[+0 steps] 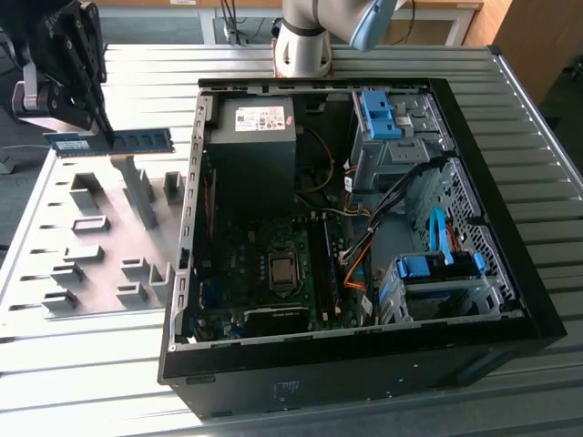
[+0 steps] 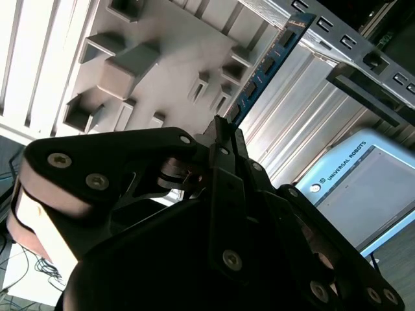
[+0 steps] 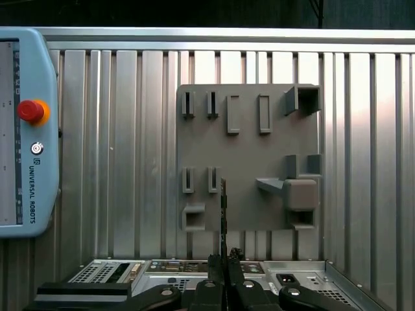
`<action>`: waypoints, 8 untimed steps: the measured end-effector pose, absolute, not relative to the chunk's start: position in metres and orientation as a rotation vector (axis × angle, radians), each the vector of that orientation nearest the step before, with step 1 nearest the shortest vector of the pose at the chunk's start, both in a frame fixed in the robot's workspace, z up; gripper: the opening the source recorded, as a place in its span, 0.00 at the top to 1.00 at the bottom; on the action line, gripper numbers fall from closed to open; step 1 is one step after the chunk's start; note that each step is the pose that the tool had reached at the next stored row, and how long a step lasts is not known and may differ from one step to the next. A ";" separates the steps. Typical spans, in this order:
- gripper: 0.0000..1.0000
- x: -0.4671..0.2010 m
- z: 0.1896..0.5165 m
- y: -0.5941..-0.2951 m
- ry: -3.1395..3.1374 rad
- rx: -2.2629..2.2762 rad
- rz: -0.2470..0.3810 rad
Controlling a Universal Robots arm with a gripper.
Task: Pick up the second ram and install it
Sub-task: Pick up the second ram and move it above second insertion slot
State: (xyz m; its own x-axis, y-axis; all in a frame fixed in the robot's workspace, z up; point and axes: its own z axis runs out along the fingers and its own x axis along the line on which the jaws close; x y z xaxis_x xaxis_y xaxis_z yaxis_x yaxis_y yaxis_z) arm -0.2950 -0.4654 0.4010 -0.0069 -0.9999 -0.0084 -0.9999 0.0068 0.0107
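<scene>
The second ram, a long blue-green stick with dark chips, hangs level above the far end of the grey holder plate at the exterior view's left. My gripper is shut on it near its middle, and it is lifted clear of the holder blocks. In the second wrist view the ram runs out from between the black fingers. The first wrist view catches the ram edge-on, above the gripper.
An open black computer case lies to the exterior view's right of the plate, with the motherboard's memory slots beside the processor socket. Blue drive-bay clips and cables fill its far side. A teach pendant lies on the ribbed metal table.
</scene>
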 end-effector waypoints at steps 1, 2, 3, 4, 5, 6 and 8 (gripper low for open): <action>0.86 -0.294 0.401 -0.465 -2.228 2.213 -0.021; 0.86 -0.294 0.401 -0.465 -2.228 2.213 -0.021; 0.86 -0.293 0.401 -0.465 -2.228 2.213 -0.021; 0.86 -0.293 0.401 -0.465 -2.228 2.213 -0.021; 0.86 -0.292 0.401 -0.465 -2.228 2.213 -0.021; 0.86 -0.291 0.401 -0.465 -2.228 2.213 -0.021; 0.86 -0.290 0.401 -0.465 -2.228 2.213 -0.021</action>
State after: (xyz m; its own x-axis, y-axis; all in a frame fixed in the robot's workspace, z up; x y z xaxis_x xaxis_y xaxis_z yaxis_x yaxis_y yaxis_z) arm -0.2899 -0.4654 0.4010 -0.0069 -0.9999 -0.0084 -0.9999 0.0068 0.0107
